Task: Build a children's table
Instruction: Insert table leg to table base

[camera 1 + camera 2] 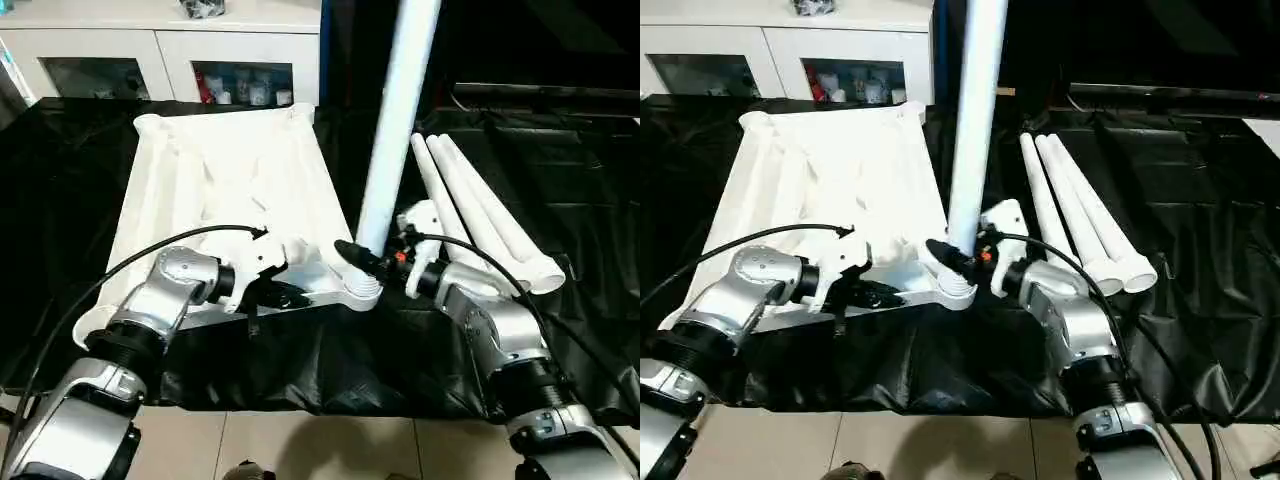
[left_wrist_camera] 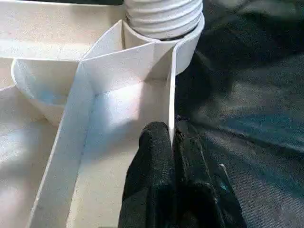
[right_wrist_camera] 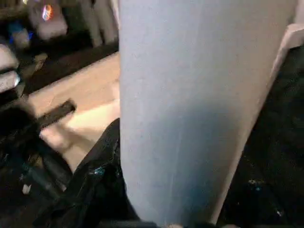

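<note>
The table top (image 1: 225, 195) lies upside down on the black cloth, and the left gripper (image 2: 173, 142) is pinched tight on its rim. The right gripper (image 1: 358, 260) clamps the upright leg (image 1: 398, 120), probably partly threaded into the corner socket (image 1: 362, 292). Keep it vertical while twisting. Three spare legs (image 1: 480, 215) lie alongside.

Work surface draped in black, with a white cabinet behind it.

A glossy black sheet (image 1: 560, 180) covers the whole work surface and hangs in folds over its near edge, catching pale reflections of the room light. Below that edge lies a floor of light tiles (image 1: 330, 445) with dark grout lines. At the far left stands a white cabinet (image 1: 160, 40) with two glass doors; small bottles and jars (image 1: 245, 88) sit behind the right-hand pane. The far right background is dark.
</note>
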Motion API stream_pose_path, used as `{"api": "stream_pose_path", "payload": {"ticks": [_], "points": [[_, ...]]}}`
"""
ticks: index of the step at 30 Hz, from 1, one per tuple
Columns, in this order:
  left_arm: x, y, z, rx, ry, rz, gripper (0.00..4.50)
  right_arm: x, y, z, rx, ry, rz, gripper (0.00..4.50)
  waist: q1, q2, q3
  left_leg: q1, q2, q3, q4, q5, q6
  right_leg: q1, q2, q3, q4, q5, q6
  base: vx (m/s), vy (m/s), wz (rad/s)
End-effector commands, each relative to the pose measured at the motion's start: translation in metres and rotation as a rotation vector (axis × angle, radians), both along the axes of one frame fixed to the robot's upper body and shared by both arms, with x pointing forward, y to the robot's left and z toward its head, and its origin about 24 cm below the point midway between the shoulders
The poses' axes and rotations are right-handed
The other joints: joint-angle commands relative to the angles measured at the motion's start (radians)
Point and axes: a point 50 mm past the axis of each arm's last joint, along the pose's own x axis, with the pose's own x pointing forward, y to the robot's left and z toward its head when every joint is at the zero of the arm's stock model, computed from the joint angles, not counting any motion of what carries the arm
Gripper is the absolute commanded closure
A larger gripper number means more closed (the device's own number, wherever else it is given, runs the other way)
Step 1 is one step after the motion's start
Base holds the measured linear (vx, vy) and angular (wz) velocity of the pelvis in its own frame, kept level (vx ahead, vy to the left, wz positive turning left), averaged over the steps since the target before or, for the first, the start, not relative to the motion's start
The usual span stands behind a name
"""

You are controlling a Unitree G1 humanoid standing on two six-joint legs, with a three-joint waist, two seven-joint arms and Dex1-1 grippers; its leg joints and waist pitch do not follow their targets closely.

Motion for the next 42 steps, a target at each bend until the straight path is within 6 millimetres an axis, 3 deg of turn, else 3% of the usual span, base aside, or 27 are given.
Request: {"api": "stream_pose_path", "payload": {"ticks": [1,8,15,22,24,25,27,32,33,35,36,42], "points": [[0.008,-0.003,0.011,-0.082,-0.031,0.053,4.50,-0.007,-0.017,-0.023,-0.011,0.078,-0.092,2.60,-0.001,0.004,-0.073,0.020,0.053,-0.015,-0.074,-0.170,0.018,0.050,-0.086,0.048,-0.082,-0.064,-0.266,0.000,0.000,0.00],[0.013,-0.008,0.013,-0.090,-0.047,0.099,4.50,-0.019,-0.022,-0.041,-0.006,0.059,-0.175,2.60,0.006,0.010,-0.073,0.019,0.051,-0.017,-0.075,-0.184,0.024,0.050,-0.086,0.048,-0.088,-0.105,-0.252,0.000,0.000,0.00],[0.014,-0.009,0.013,-0.080,-0.050,0.091,4.50,-0.021,-0.019,-0.041,-0.116,0.011,-0.141,2.60,0.005,0.016,-0.073,0.020,0.051,-0.018,-0.079,-0.206,0.021,0.048,-0.084,0.047,-0.090,-0.125,-0.244,0.000,0.000,0.00],[0.013,-0.009,0.013,-0.072,-0.055,0.066,4.50,-0.015,-0.003,-0.038,-0.201,0.027,-0.001,2.60,-0.002,0.013,-0.070,0.017,0.050,-0.019,-0.081,-0.227,0.017,0.046,-0.084,0.048,-0.094,-0.175,-0.232,0.000,0.000,0.00],[0.012,-0.010,0.013,-0.074,-0.054,0.050,4.50,-0.015,0.000,-0.038,-0.219,0.030,0.050,2.60,-0.004,0.004,-0.070,0.017,0.050,-0.018,-0.081,-0.219,0.021,0.047,-0.085,0.049,-0.095,-0.177,-0.231,0.000,0.000,0.00],[0.012,-0.009,0.013,-0.073,-0.054,0.042,4.50,-0.015,0.002,-0.039,-0.225,0.030,0.075,2.60,-0.005,0.007,-0.069,0.016,0.051,-0.018,-0.081,-0.214,0.024,0.047,-0.086,0.049,-0.095,-0.179,-0.230,0.000,0.000,0.00],[0.010,-0.008,0.013,-0.066,-0.049,0.026,4.50,-0.016,0.006,-0.041,-0.239,0.039,0.163,2.60,-0.008,0.001,-0.069,0.014,0.050,-0.017,-0.080,-0.210,0.030,0.048,-0.086,0.048,-0.095,-0.184,-0.231,0.000,0.000,0.00],[0.009,-0.005,0.014,-0.063,-0.044,0.005,4.50,-0.020,0.009,-0.042,-0.233,0.056,0.256,2.60,-0.010,-0.002,-0.072,0.015,0.052,-0.016,-0.078,-0.178,0.054,0.048,-0.086,0.047,-0.091,-0.131,-0.245,0.000,0.000,0.00],[0.008,-0.003,0.017,-0.063,-0.043,-0.013,4.50,-0.023,0.009,-0.042,-0.220,0.054,0.293,2.60,-0.009,-0.012,-0.073,0.013,0.051,-0.015,-0.078,-0.168,0.061,0.050,-0.086,0.046,-0.090,-0.124,-0.245,0.000,0.000,0.00],[0.007,-0.001,0.018,-0.067,-0.037,-0.045,4.50,-0.026,0.009,-0.042,-0.214,0.057,0.332,2.60,-0.006,-0.006,-0.073,0.014,0.053,-0.015,-0.078,-0.160,0.065,0.049,-0.087,0.046,-0.089,-0.115,-0.245,0.000,0.000,0.00],[0.005,0.000,0.019,-0.068,-0.032,-0.069,4.50,-0.029,0.009,-0.043,-0.211,0.057,0.362,2.60,-0.006,-0.011,-0.073,0.015,0.054,-0.015,-0.079,-0.161,0.068,0.048,-0.086,0.045,-0.091,-0.112,-0.244,0.000,0.000,0.00],[-0.006,0.008,0.021,-0.048,0.050,-0.212,4.50,-0.039,0.009,-0.045,-0.209,0.066,0.508,2.60,0.003,-0.015,-0.075,0.021,0.061,-0.014,-0.084,-0.168,0.063,0.046,-0.086,0.043,-0.084,-0.066,-0.266,0.000,0.000,0.00]]}}
